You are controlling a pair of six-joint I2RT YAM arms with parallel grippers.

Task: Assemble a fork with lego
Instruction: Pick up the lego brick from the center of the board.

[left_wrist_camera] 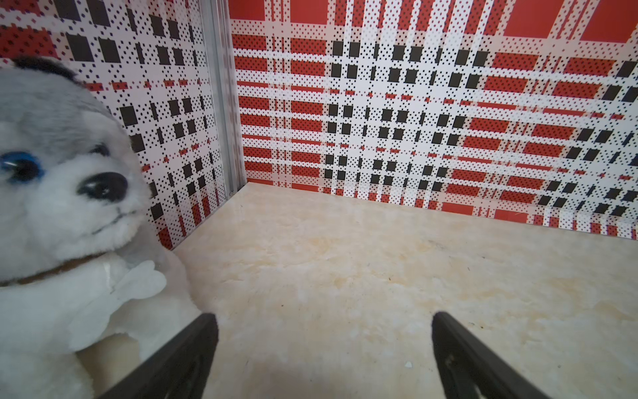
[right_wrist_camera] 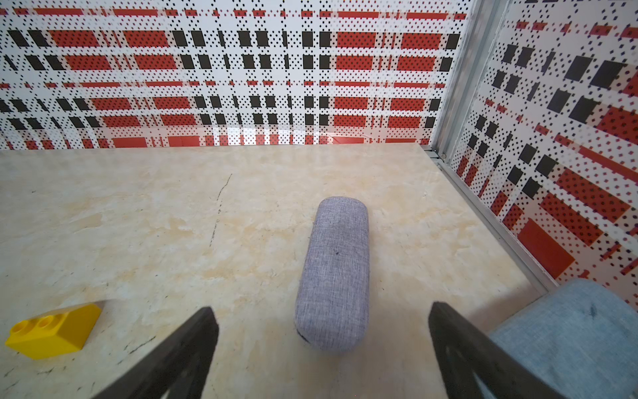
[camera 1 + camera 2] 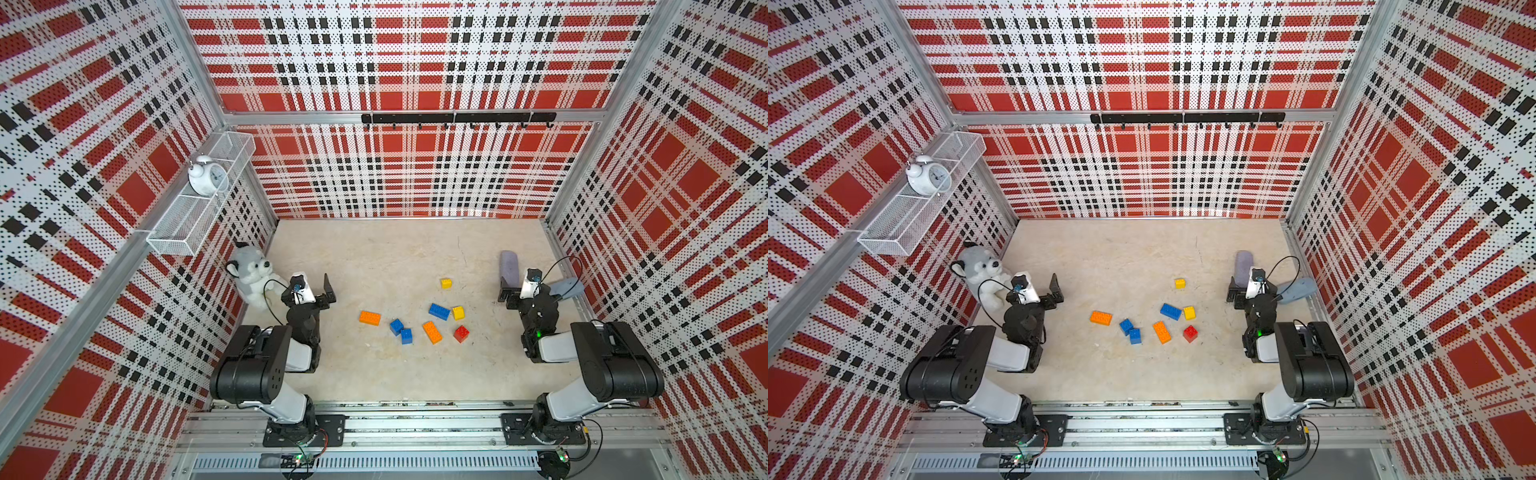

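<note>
The lego lies loose mid-table in both top views: an orange long brick, two small blue bricks touching each other, another orange long brick, a blue long brick, a yellow brick, a red brick, and a yellow brick farther back, also in the right wrist view. No fork is in view. My left gripper stands open and empty left of the bricks. My right gripper stands open and empty to their right.
A plush husky leans on the left wall beside the left gripper. A grey fabric case lies just ahead of the right gripper, a blue-grey case beside it. A wire shelf with an alarm clock hangs on the left wall.
</note>
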